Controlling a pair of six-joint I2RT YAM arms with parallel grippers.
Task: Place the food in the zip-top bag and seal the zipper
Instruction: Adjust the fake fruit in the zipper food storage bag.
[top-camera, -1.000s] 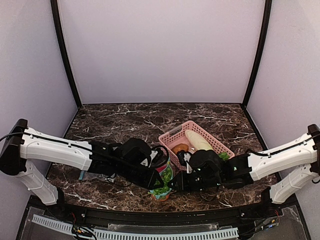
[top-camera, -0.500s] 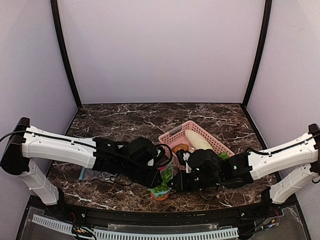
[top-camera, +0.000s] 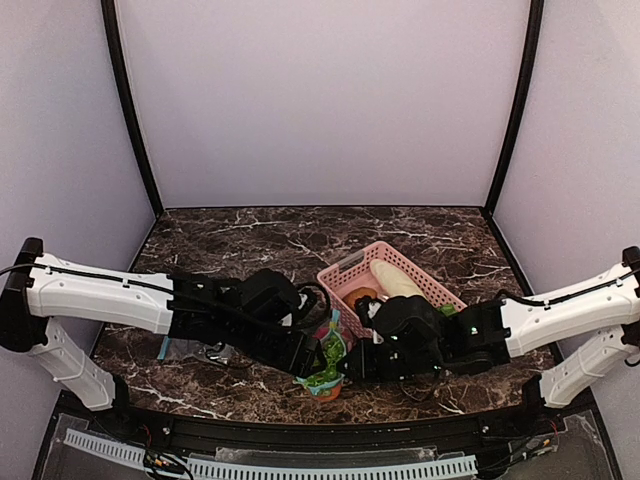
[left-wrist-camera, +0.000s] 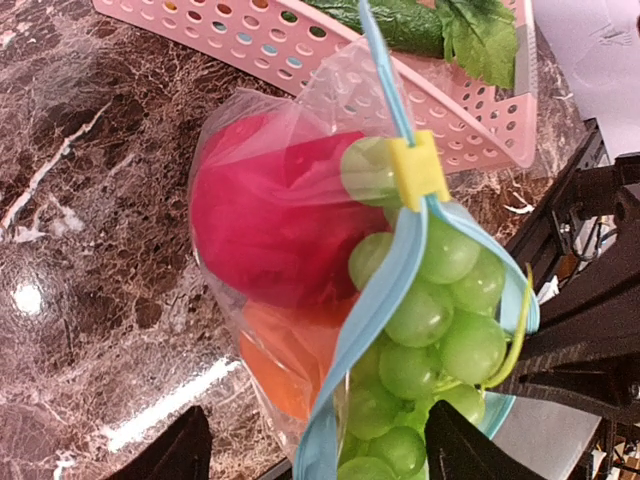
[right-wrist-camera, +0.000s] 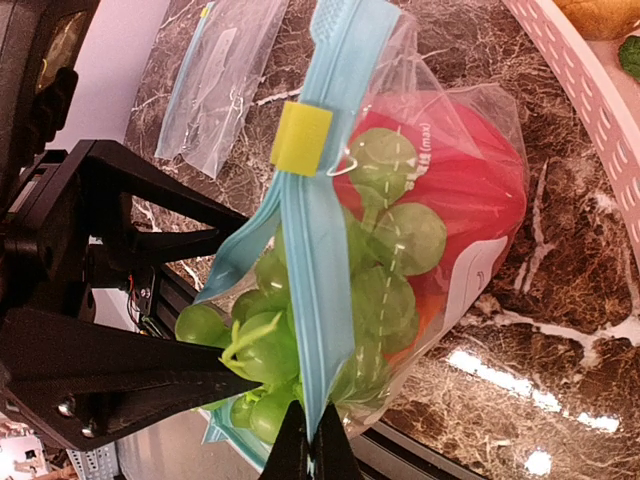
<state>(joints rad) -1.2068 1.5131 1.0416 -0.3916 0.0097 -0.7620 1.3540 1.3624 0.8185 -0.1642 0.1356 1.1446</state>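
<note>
At my right end effector (right-wrist-camera: 311, 448), jaws are clamped tight on the zipper (right-wrist-camera: 312, 260); left end effector (left-wrist-camera: 320, 452) gapes wide, gripping nothing. Zip-top bag (right-wrist-camera: 478, 295) holds grapes (right-wrist-camera: 395, 235), red fruit (right-wrist-camera: 485, 160), orange (left-wrist-camera: 280, 365), beside pink basket (right-wrist-camera: 585, 100) on desk (right-wrist-camera: 560, 330).

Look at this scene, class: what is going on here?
A small clear plastic bag holds green grapes, a red fruit and an orange fruit. The robot's right hand pinches its light blue zipper strip; the left hand is open around it. The yellow slider sits partway, so the bag is not sealed.
</note>
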